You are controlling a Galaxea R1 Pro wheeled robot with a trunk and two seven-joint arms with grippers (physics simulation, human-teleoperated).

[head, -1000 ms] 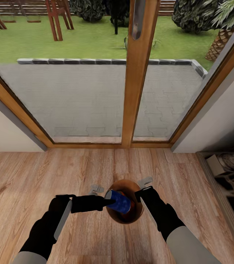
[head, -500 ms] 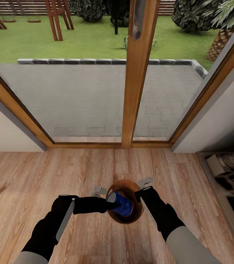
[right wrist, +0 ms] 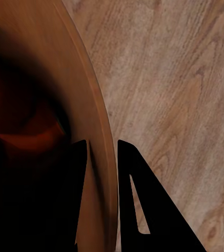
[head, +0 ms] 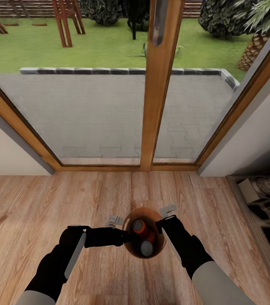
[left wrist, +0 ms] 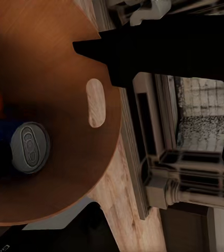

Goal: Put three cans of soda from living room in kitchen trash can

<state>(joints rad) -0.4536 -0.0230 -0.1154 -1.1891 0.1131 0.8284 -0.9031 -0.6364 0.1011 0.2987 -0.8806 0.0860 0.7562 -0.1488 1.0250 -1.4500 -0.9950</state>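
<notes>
The tash can (head: 150, 214), copper-brown inside, stands on the wood floor just in front of me. An orange can of soda (head: 139, 227) lies inside it. Beside that one sits a blue-sided can (head: 146, 248) with its grey end up. My left gripper (head: 125, 237) hangs open at the bin's left rim with nothing between its fingers. In the left wrist view the blue can (left wrist: 30, 147) rests against the bin's inner wall (left wrist: 64, 63). My right gripper (head: 160, 226) is shut on the right rim. Its fingers (right wrist: 134, 178) straddle the rim (right wrist: 99, 121) in the right wrist view.
A glass sliding door with a thick wooden frame (head: 155, 127) stands just ahead, with a paved patio and lawn beyond it. Walls angle in on both sides. Dark shelving (head: 267, 203) runs along the right edge. Bare wood floor (head: 33, 203) spreads to the left.
The blue can has left my left gripper and dropped into the bin. The left gripper has opened and stays at the rim. The right arm has not moved.
</notes>
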